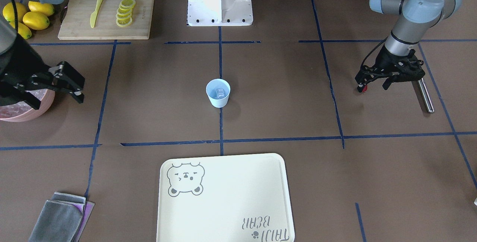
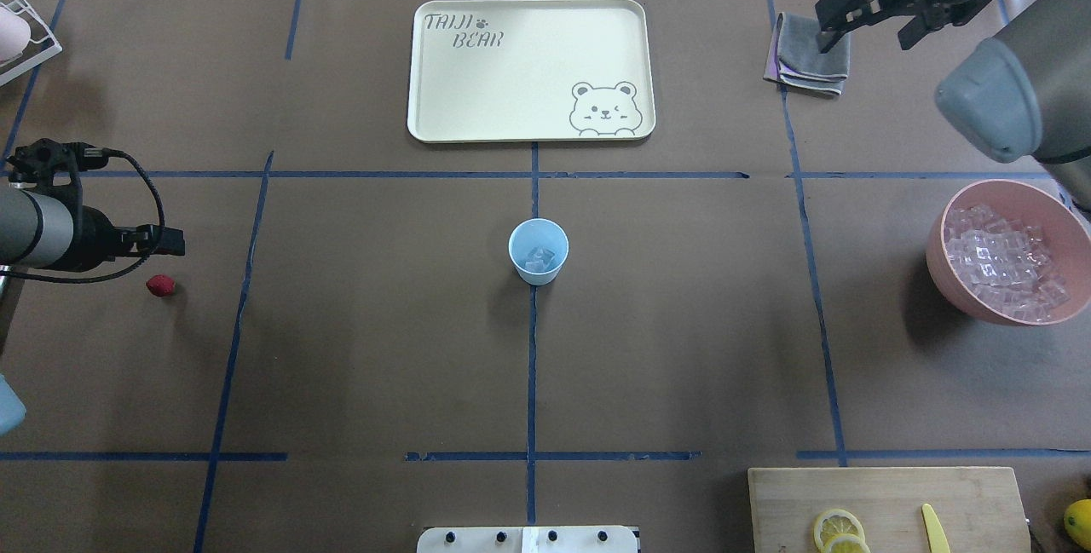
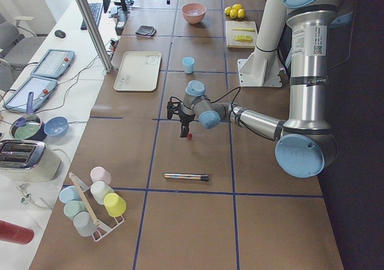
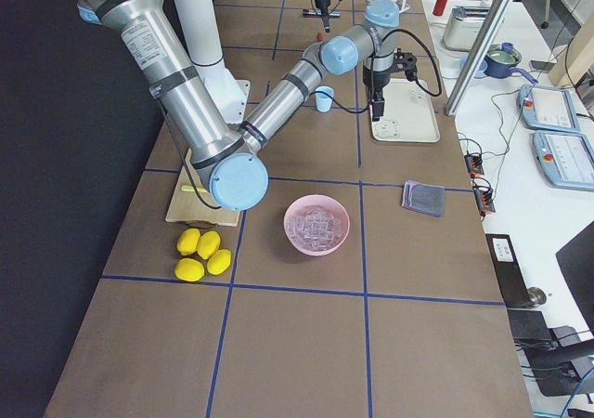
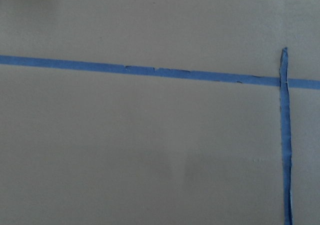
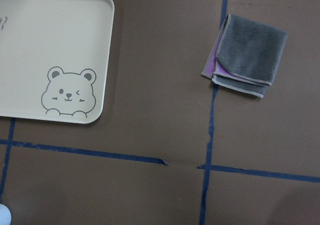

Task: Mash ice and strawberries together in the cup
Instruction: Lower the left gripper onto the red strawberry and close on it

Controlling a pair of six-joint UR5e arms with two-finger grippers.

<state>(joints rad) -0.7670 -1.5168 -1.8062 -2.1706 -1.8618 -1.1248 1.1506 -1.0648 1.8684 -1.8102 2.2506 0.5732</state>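
Note:
The pale blue cup (image 2: 539, 251) stands upright at the table's centre with a few clear ice cubes (image 2: 539, 259) in it. It also shows in the front view (image 1: 218, 93). One dark red strawberry piece (image 2: 160, 285) lies on the table at the robot's far left. My left gripper (image 1: 372, 85) hangs open just above the table, with the strawberry (image 1: 364, 88) by one fingertip and not gripped. My right gripper (image 2: 865, 35) is open and empty, held high over the far right of the table, near the grey cloth.
A pink bowl (image 2: 942, 267) full of ice cubes stands at the right. A metal rod (image 1: 425, 96) lies near the left gripper. A cream bear tray (image 2: 528, 123) and a folded grey cloth (image 2: 810, 54) lie at the far side. A cutting board (image 1: 74, 29) holds lemon slices and a yellow knife, with whole lemons beside it.

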